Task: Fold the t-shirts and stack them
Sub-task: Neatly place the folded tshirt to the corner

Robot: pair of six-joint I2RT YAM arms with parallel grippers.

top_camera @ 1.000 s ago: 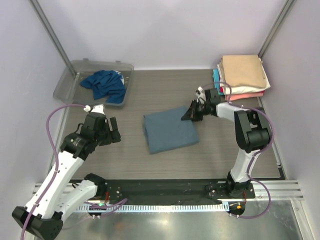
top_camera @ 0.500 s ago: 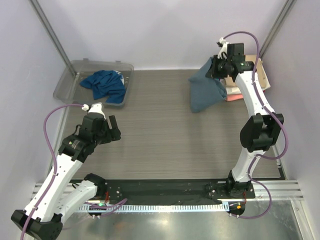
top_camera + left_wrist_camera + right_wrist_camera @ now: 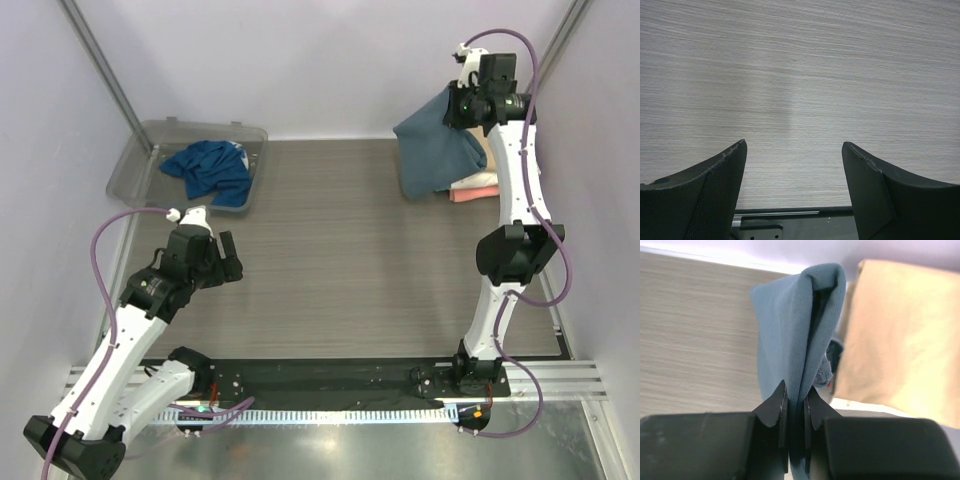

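Where the slate-blue t-shirt [image 3: 435,150] is: off the desk [image 3: 330,280], hanging in the air from the right hand [image 3: 463,104], beside the folded stack [image 3: 468,186] and covering that stack's left part in the top view.
How it hangs: folded cloth dropping from the grip, upper edge pinched, lower edge loose and reaching down level with the stack.
Right hand: both fingers pressed together on the doubled fold of the slate-blue t-shirt [image 3: 790,340], with cloth filling the narrow slit between them [image 3: 795,395]; the arm is stretched high, over the stack.
Folded stack: at the far right corner of the desk; a tan t-shirt [image 3: 895,340] lies flat on top, just beside the hanging cloth in the wrist view, and a coral t-shirt [image 3: 480,196] shows at the bottom edge.
Teal-blue t-shirt [image 3: 210,170]: crumpled, unfolded, well apart from the stack, on the opposite far side of the desk.
Clear tub [image 3: 140,160]: holds the teal-blue t-shirt; far left, well apart from the stack.
Left hand [image 3: 228,258]: fingers spread wide with nothing between them [image 3: 795,165], held well above bare desk [image 3: 800,75], well apart from the stack and toward the near left.
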